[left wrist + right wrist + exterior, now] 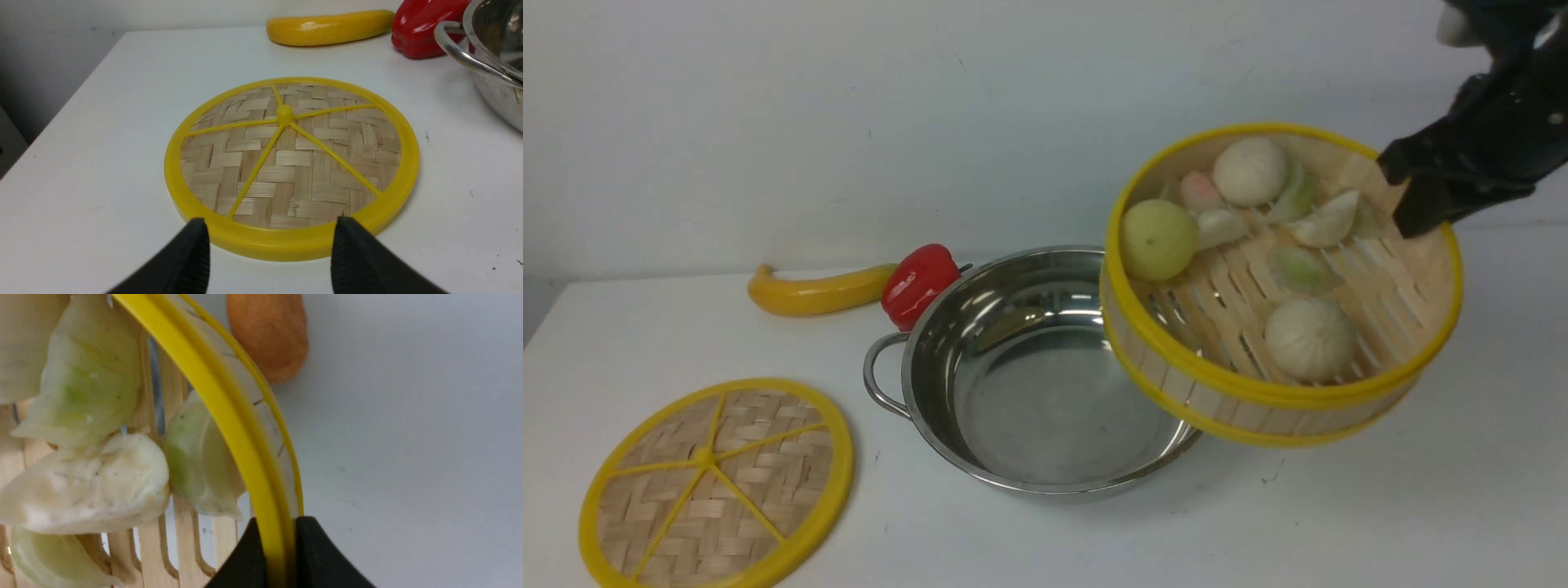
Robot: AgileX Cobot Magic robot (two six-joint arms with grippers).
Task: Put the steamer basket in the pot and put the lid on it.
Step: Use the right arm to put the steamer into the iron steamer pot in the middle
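The steamer basket (1262,388), a bamboo tub with a yellow rim holding buns and dumplings, hangs tilted in the air over the right edge of the pot (1029,376). My right gripper (1401,200) is shut on the basket's far right rim (245,428), one finger inside the wall and one outside. The shiny steel pot stands empty at the table's middle. The lid (715,482), a flat woven disc with yellow spokes, lies on the table at front left. My left gripper (269,245) is open just short of the lid's (292,163) near rim, touching nothing.
A yellow banana-like toy (817,290) and a red pepper (919,282) lie behind the pot's left handle (878,380). An orange-brown object (267,335) lies on the table beyond the basket in the right wrist view. The table's left edge (69,102) is close to the lid.
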